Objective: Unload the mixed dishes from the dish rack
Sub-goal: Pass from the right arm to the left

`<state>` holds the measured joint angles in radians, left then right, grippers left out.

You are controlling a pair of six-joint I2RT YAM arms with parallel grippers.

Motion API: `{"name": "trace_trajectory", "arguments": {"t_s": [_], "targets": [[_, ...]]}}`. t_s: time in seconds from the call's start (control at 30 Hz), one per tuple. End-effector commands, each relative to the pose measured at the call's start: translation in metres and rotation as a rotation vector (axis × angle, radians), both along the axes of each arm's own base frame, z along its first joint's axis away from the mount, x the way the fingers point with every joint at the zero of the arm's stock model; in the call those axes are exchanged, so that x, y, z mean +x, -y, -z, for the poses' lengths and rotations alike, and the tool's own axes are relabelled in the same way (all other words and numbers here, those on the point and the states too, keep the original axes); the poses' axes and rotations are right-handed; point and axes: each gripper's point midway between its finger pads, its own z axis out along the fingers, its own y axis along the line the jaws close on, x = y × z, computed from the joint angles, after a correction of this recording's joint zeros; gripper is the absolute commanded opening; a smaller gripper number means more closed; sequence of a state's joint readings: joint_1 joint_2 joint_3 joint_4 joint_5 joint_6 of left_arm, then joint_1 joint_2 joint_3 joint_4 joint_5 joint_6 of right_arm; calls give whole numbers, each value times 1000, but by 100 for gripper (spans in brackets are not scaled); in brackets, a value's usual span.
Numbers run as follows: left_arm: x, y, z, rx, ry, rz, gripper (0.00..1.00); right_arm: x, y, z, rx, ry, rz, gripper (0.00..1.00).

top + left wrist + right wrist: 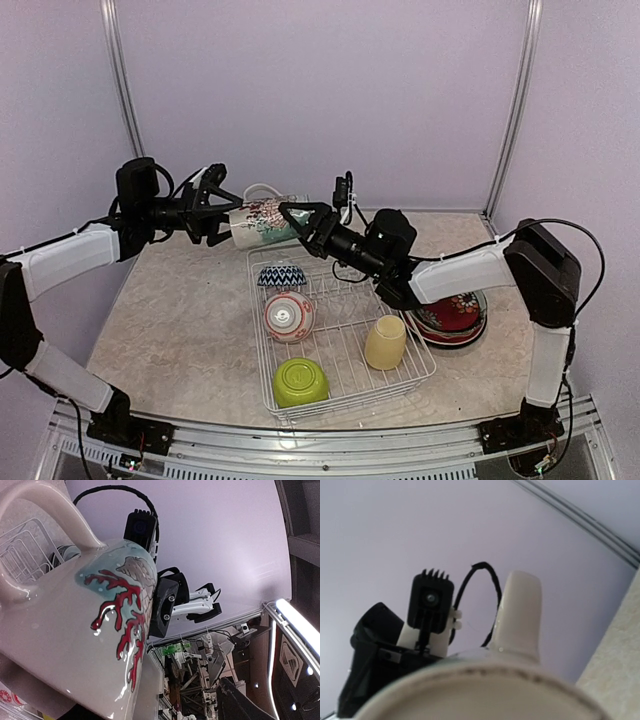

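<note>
Midair handover: cream-teal mug (262,222) between both end effectors, above dish rack (258,320). Right end effector (297,218) pinching base end. Left end effector (222,212) around mouth end, clamp unclear. Seat left grip firmly before right releases.

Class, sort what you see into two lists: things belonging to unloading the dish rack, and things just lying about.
Job: dish rack, mug, blue zigzag bowl, red-white bowl, green bowl, yellow cup, stacked plates.
Just there: table, purple walls.
</note>
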<state>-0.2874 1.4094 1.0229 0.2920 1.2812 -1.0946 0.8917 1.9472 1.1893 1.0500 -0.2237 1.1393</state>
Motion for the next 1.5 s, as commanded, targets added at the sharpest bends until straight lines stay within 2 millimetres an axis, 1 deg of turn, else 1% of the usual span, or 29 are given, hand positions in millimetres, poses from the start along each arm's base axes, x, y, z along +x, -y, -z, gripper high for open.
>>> {"name": "trace_trajectory", "arguments": {"t_s": [0.0,0.13,0.37,0.43,0.63,0.67,0.7,0.77,0.83,0.93,1.0,1.03,1.1,1.17,1.3,1.4,1.47], "targets": [[-2,-1,0,-12,14,20,65,-14,7,-61,246,133,-29,0],[-1,-2,-1,-14,15,19,56,-13,4,-52,272,116,-41,0],[0,-2,-1,-13,11,16,36,-12,2,-46,253,115,-18,0],[1,-1,0,-12,8,16,29,-11,1,-45,246,114,-14,0],[8,-3,2,8,3,-14,0,-7,-5,-36,191,133,9,0],[10,-4,3,16,4,-29,0,-7,-5,-36,189,138,8,2],[12,-5,3,24,11,-44,0,-8,-6,-36,182,140,7,8],[15,-7,2,41,25,-76,0,-7,-6,-33,162,139,9,26],[18,-11,1,62,39,-115,0,-8,-2,-32,142,141,22,46],[19,-13,-5,77,63,-165,0,-2,3,-23,95,108,40,77],[19,-13,-9,80,61,-185,0,2,6,-14,54,76,51,95],[17,-14,-14,79,65,-191,0,3,9,-10,39,65,59,99],[16,-16,-18,83,63,-206,0,2,17,-7,39,62,69,100],[13,-18,-20,90,53,-222,0,1,27,-9,62,75,76,100],[8,-24,-24,110,44,-262,0,-1,31,-5,60,77,59,100],[7,-35,-24,183,37,-334,0,-2,33,3,23,73,58,100],[9,-49,-19,271,24,-412,0,-1,35,11,-22,64,70,100]]}}
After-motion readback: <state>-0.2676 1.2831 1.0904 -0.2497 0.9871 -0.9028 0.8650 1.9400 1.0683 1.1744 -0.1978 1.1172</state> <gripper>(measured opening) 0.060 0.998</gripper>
